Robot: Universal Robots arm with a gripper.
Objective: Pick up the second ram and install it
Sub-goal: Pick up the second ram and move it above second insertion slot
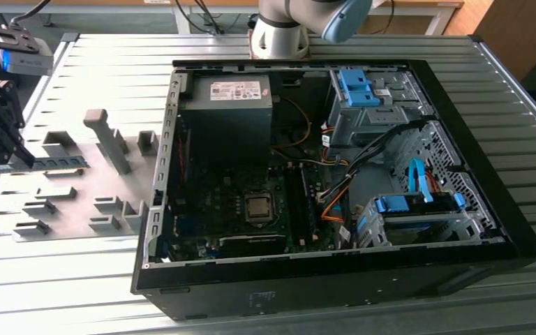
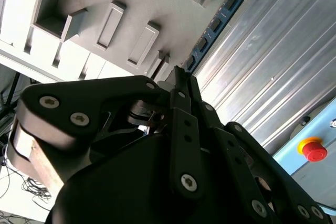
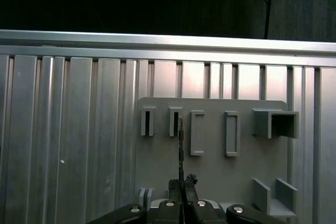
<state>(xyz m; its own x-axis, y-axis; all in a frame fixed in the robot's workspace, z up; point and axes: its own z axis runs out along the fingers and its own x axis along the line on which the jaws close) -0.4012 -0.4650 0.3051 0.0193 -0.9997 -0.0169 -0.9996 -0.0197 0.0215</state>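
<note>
At the exterior view's far left, my gripper is shut on the middle part of the second ram, a thin blue-green stick with dark chips. The stick pokes out level over the grey fixture plate. In the second wrist view the ram runs away from the closed black fingers of the gripper. The first wrist view shows the ram edge-on, rising from the gripper in front of the fixture plate. The open computer case lies to the right, with its motherboard exposed.
Grey fixture blocks stand up from the plate beside the ram. The case's near wall rises between plate and motherboard. Inside are a power supply, cables and blue-latched drive bays. A red stop button sits off the ribbed table.
</note>
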